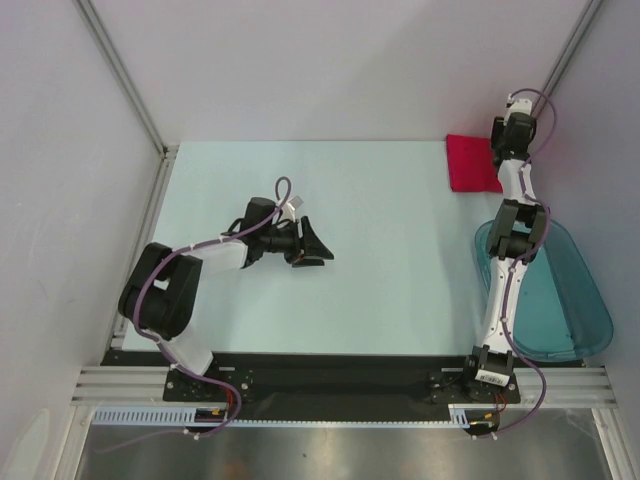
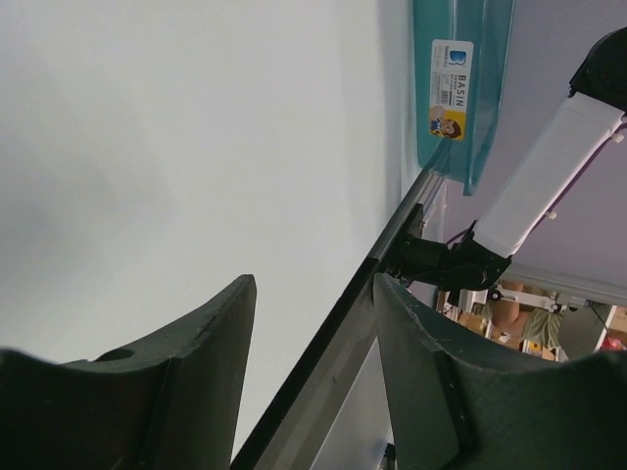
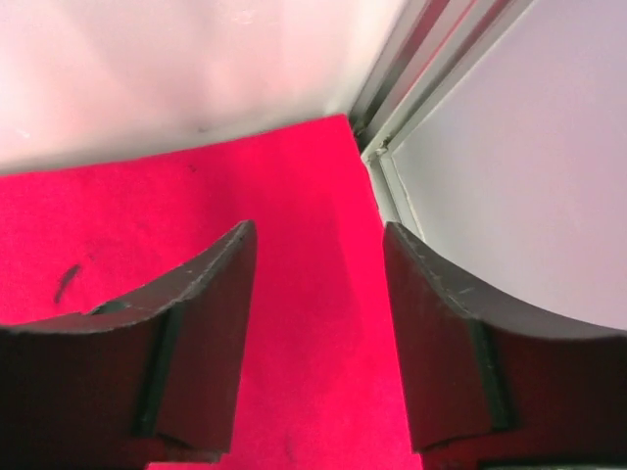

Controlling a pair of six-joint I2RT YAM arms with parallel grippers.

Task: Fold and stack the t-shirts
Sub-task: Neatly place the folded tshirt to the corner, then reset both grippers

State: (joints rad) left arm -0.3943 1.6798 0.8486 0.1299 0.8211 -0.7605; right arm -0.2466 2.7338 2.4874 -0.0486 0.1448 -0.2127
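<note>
Bench (image 1: 380, 250): pale blue-green surface enclosed by light walls, with both arm bases bolted at its near edge.
Teal bin (image 1: 565, 300): translucent, sits at the right edge of the bench beside the right arm; nothing shows inside it from above.
Left arm (image 1: 180, 290): bent across the left half of the bench, with its wrist turned toward the middle.
Right arm (image 1: 505, 270): stretched out along the right side, past the bin, to the far right corner.
T-shirt (image 1: 470, 165): 1 bright red piece lying flat as a neat rectangle in the far right corner of the bench, its edge close to the metal wall frame, well apart from the bin.
Left fingers (image 1: 318, 243): the 2 are spread apart with nothing between them, low over bare bench near the middle.
Right fingers (image 1: 497, 152): the 2 are spread apart directly over the red cloth near its right edge; whether they touch it, I cannot tell.
Bin label (image 2: 451, 88): a small white sticker on the bin's wall, seen from the left wrist.
</note>
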